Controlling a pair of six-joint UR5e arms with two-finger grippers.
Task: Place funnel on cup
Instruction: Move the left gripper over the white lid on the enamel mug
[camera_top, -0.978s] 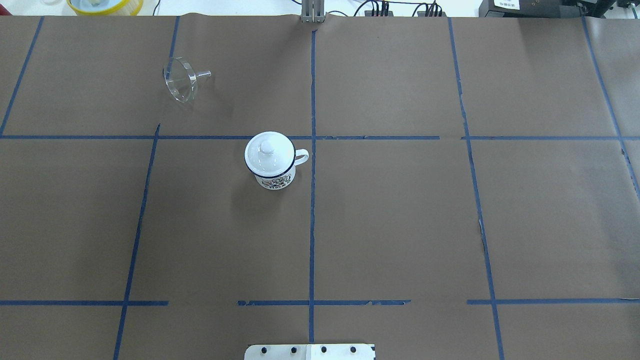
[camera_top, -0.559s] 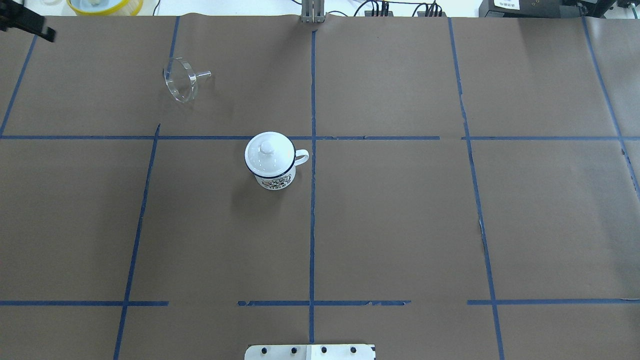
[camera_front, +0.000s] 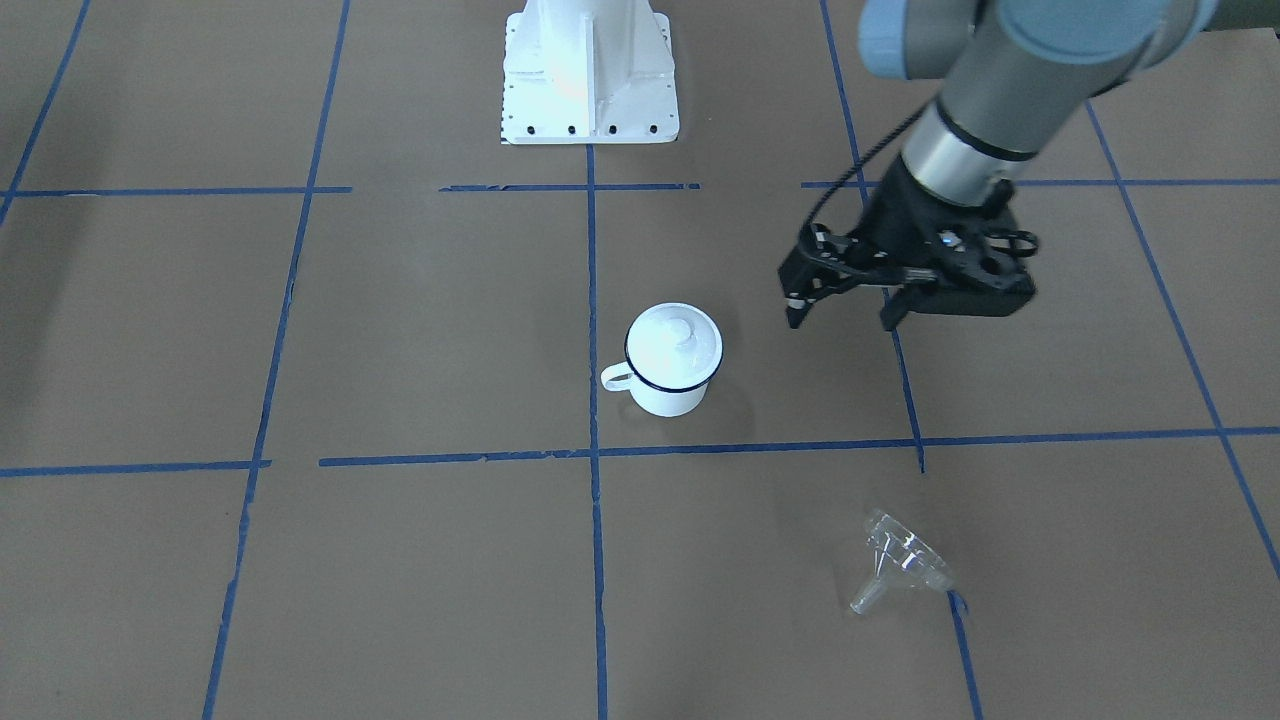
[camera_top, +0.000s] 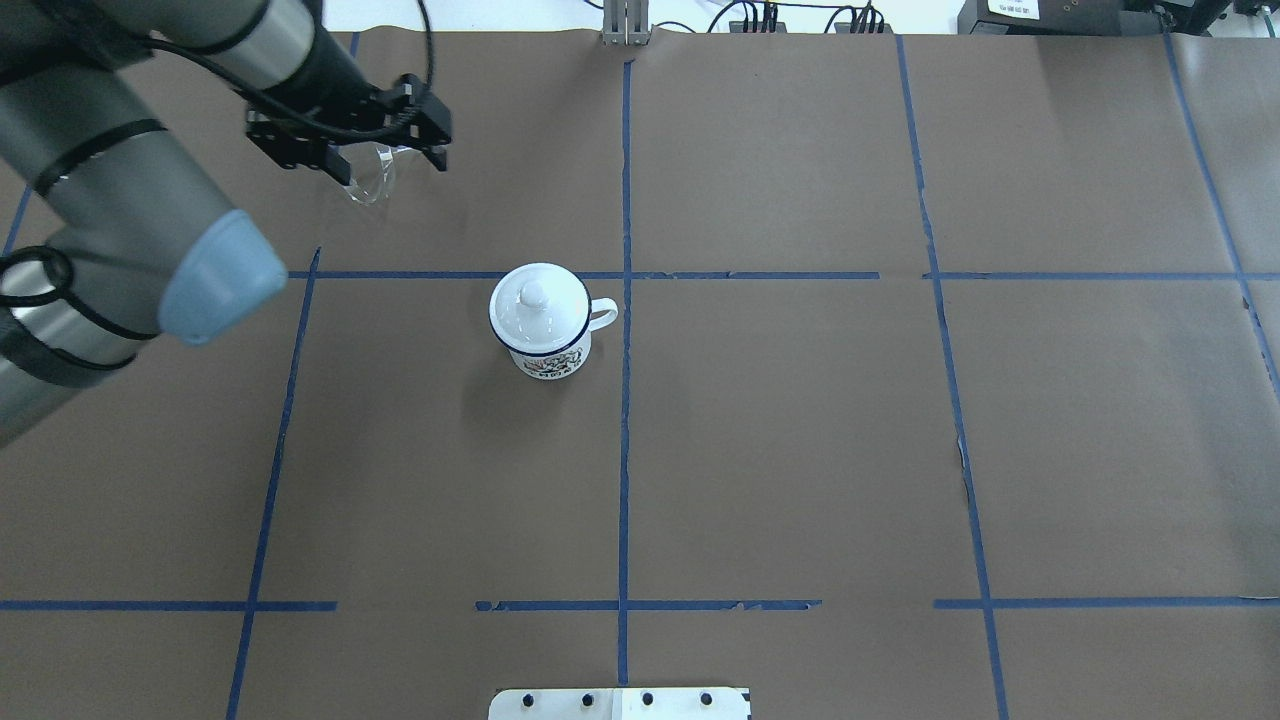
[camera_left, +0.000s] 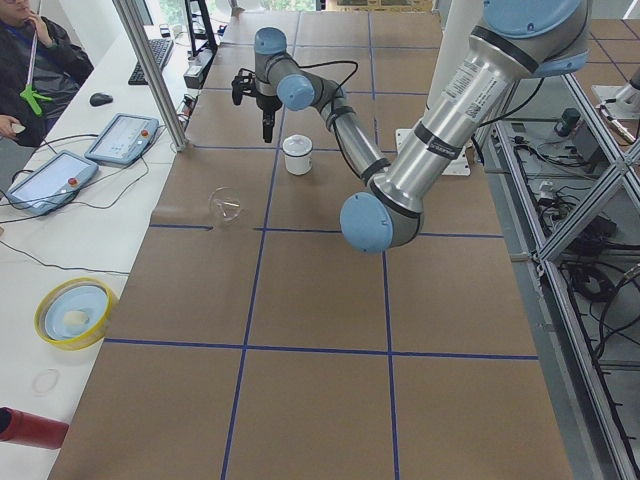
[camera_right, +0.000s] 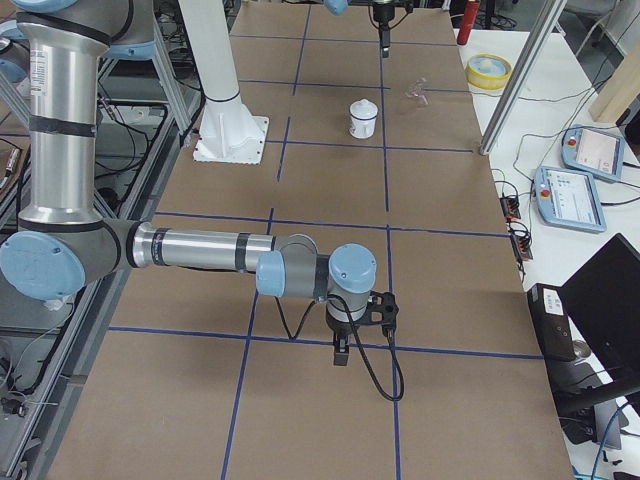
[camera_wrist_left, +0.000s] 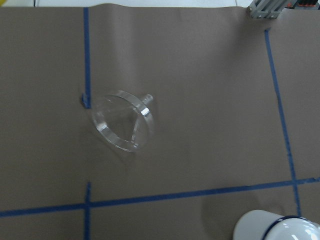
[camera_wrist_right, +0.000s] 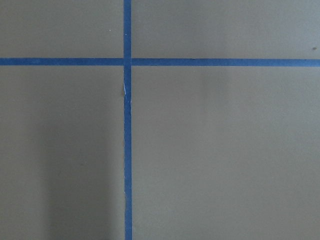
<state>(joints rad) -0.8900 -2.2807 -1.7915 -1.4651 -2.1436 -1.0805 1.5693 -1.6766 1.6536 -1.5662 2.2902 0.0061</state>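
Observation:
The clear funnel (camera_front: 900, 560) lies on its side on the brown paper, spout pointing past the cup; it also shows in the left wrist view (camera_wrist_left: 122, 120) and partly under the gripper in the overhead view (camera_top: 368, 185). The white cup (camera_top: 540, 325) with a dark blue rim stands upright near the centre line, with a white knobbed lid (camera_top: 535, 298) on it. My left gripper (camera_top: 392, 165) is open and empty, and hovers well above the table over the funnel (camera_front: 842, 312). My right gripper (camera_right: 342, 350) shows only in the exterior right view, low over bare paper; it is open.
The white robot base (camera_front: 588, 70) stands at the near table edge. A metal post (camera_left: 150, 70), two teach pendants (camera_left: 50, 180), a yellow bowl (camera_left: 75, 312) and a seated operator (camera_left: 30, 50) are beyond the far edge.
My left arm has swung in from the overhead view's top left, and its gripper now hangs over the funnel. The funnel and the cup have not moved.

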